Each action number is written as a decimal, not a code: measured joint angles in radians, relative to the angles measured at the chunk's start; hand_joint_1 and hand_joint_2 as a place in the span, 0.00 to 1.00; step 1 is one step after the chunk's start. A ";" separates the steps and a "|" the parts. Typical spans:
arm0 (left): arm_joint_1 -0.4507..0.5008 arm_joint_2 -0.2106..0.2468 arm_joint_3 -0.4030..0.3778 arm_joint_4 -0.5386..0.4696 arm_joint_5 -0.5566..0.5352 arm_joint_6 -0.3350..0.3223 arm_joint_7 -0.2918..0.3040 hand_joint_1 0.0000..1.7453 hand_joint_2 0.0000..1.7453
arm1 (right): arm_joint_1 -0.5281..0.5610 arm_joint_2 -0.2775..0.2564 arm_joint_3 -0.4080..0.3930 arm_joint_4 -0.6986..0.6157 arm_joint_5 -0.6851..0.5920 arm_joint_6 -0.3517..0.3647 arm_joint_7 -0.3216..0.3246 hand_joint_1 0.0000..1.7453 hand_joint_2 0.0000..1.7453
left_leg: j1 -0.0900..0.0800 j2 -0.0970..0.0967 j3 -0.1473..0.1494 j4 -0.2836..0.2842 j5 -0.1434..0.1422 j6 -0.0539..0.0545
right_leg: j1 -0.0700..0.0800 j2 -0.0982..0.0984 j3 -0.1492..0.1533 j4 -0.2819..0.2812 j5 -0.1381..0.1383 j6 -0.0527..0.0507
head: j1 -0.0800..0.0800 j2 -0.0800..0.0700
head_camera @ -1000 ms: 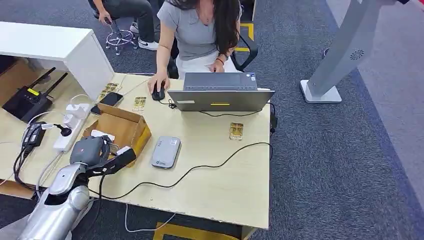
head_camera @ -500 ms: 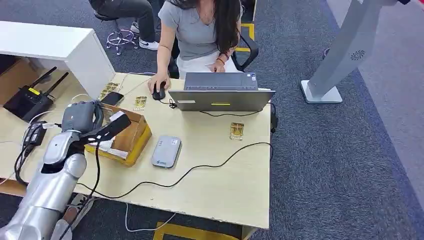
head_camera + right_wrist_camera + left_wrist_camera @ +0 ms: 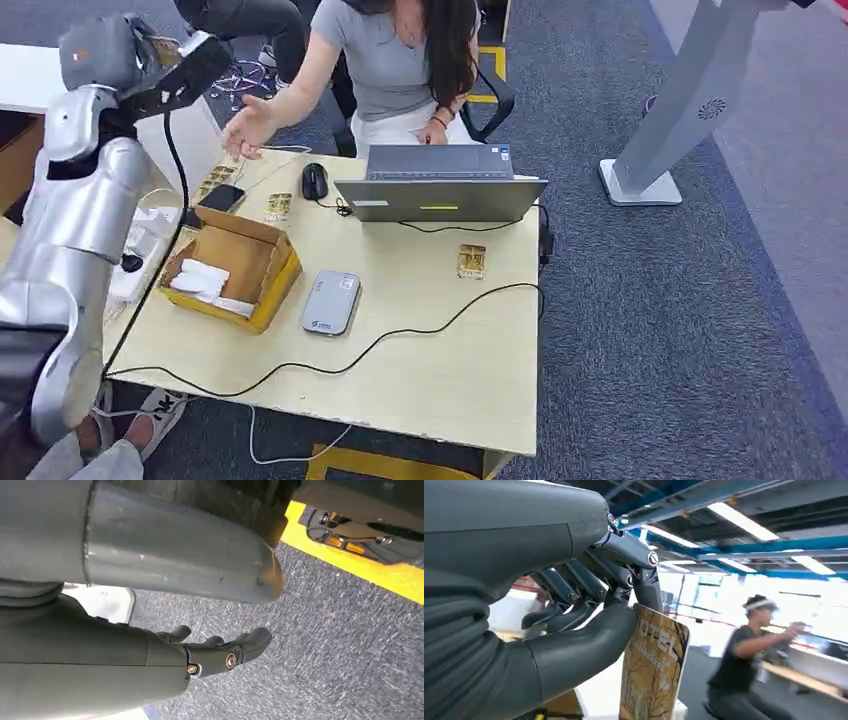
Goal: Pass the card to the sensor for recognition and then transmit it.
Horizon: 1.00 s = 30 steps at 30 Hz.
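The left hand [image 3: 150, 70] is raised high above the far left corner of the counter [image 3: 440, 370]. In the left wrist view the left hand [image 3: 589, 605] pinches the card [image 3: 655, 667] between the thick thumb and the dark fingers [image 3: 574, 587]; the card is brown and yellow with a drawing of bare trees, and it stands almost upright under the thumb. In the head view the card is too small to tell.

A person sits behind the counter and holds out one open hand [image 3: 247, 128] with the palm up, just beside the robot's raised hand but not touching it.

On the counter lies the grey card sensor [image 3: 331, 303], flat, near the open cardboard box [image 3: 235, 262], which has white things inside. Behind them stands a laptop [image 3: 440, 188], and a black mouse [image 3: 314, 181] lies at its left. One more card [image 3: 472, 261] lies flat in front of the laptop, and some others [image 3: 278, 206] lie near a black phone [image 3: 222, 197]. A black cable [image 3: 400, 335] runs across the counter.

The right hand [image 3: 220, 652] hangs over grey carpet [image 3: 330, 645]; its fingers are almost straight, a little apart, and hold nothing.
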 joint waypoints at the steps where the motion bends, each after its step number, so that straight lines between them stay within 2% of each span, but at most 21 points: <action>1: -0.028 -0.003 -0.002 0.039 -0.006 0.003 0.003 1.00 1.00 | -0.001 0.001 0.001 0.000 0.000 0.001 0.000 0.00 0.00 | 0.000 0.000 0.000 0.000 0.000 0.000 | 0.000 0.000 0.000 0.000 0.000 0.000 | 0.000 0.000; 3: -0.076 -0.010 -0.006 0.118 -0.016 0.005 0.009 1.00 1.00 | -0.004 0.003 0.002 0.000 0.002 0.006 0.000 0.00 0.00 | 0.000 0.000 0.000 0.000 0.000 0.000 | 0.000 0.000 0.000 0.000 0.000 0.000 | 0.001 0.000; 8: -0.139 -0.026 -0.015 0.235 -0.034 0.003 0.034 1.00 1.00 | -0.006 0.005 0.002 0.000 0.006 0.008 0.006 0.00 0.00 | 0.000 0.000 0.000 0.000 0.000 0.000 | 0.000 0.000 0.000 0.000 0.000 0.000 | 0.000 0.000; 9: -0.148 -0.030 -0.016 0.252 -0.035 0.003 0.037 0.00 1.00 | -0.006 0.005 0.002 0.000 0.007 0.008 0.006 0.00 0.00 | 0.000 -0.001 0.000 0.000 0.000 0.000 | 0.000 0.000 0.000 0.000 0.000 0.000 | 0.000 0.000; 15: -0.171 -0.045 -0.016 0.305 -0.009 0.024 0.033 0.00 1.00 | -0.008 0.005 0.001 0.000 0.006 0.005 0.005 0.00 0.00 | 0.000 -0.001 -0.001 0.000 0.000 0.000 | 0.000 0.000 0.000 0.000 0.000 0.000 | 0.000 0.000; 19: -0.170 -0.046 -0.016 0.312 0.017 0.053 -0.013 0.00 1.00 | -0.009 0.005 0.001 0.000 0.000 0.003 0.004 0.00 0.00 | 0.000 -0.001 -0.001 0.000 0.000 0.000 | 0.000 0.000 0.000 0.000 0.000 0.000 | 0.000 0.000; 21: -0.163 -0.046 -0.015 0.312 0.060 0.084 -0.059 0.00 1.00 | -0.009 0.005 0.001 0.000 -0.003 -0.001 0.001 0.00 0.00 | 0.000 -0.001 -0.001 0.000 0.000 0.000 | 0.000 0.000 0.000 0.000 0.000 0.000 | 0.000 0.000; 23: -0.139 -0.049 -0.009 0.303 0.157 0.115 -0.153 0.00 1.00 | -0.009 0.006 0.000 0.000 -0.007 -0.005 -0.004 0.00 0.00 | 0.000 -0.001 0.000 0.000 0.000 0.000 | 0.000 0.000 0.000 0.000 0.000 0.000 | 0.000 0.000; 25: -0.057 -0.054 0.028 0.218 0.300 0.133 -0.270 0.00 1.00 | -0.007 0.007 -0.006 0.000 -0.016 -0.012 -0.011 0.00 0.00 | -0.001 -0.001 0.000 -0.001 0.000 0.000 | -0.001 0.000 0.001 0.000 0.000 0.000 | -0.002 0.000; 26: -0.018 -0.058 0.048 0.183 0.347 0.134 -0.301 0.00 1.00 | -0.006 0.007 -0.011 0.000 -0.019 -0.013 -0.015 0.00 0.00 | 0.000 -0.001 0.000 -0.001 0.000 0.000 | 0.000 0.000 0.001 0.000 0.000 0.000 | -0.002 0.000; 27: 0.035 -0.062 0.063 0.137 0.404 0.141 -0.326 0.00 1.00 | -0.006 0.007 -0.014 0.000 -0.023 -0.018 -0.021 0.00 0.00 | -0.001 0.000 0.000 -0.001 0.000 0.000 | -0.001 0.000 0.001 0.000 0.000 0.000 | 0.005 0.000; 29: 0.192 -0.059 0.103 -0.056 0.534 0.180 -0.394 0.00 1.00 | -0.001 0.008 -0.023 0.000 -0.026 -0.027 -0.028 0.00 0.00 | -0.002 0.005 0.002 -0.002 -0.001 -0.001 | -0.002 0.005 0.001 0.000 0.000 0.000 | 0.000 0.000; 30: 0.244 -0.060 0.121 -0.113 0.594 0.184 -0.422 0.00 1.00 | 0.003 0.008 -0.027 0.000 -0.027 -0.030 -0.028 0.00 0.00 | -0.001 0.005 0.002 -0.002 -0.001 -0.001 | -0.001 0.005 0.000 0.000 0.000 0.000 | -0.001 0.000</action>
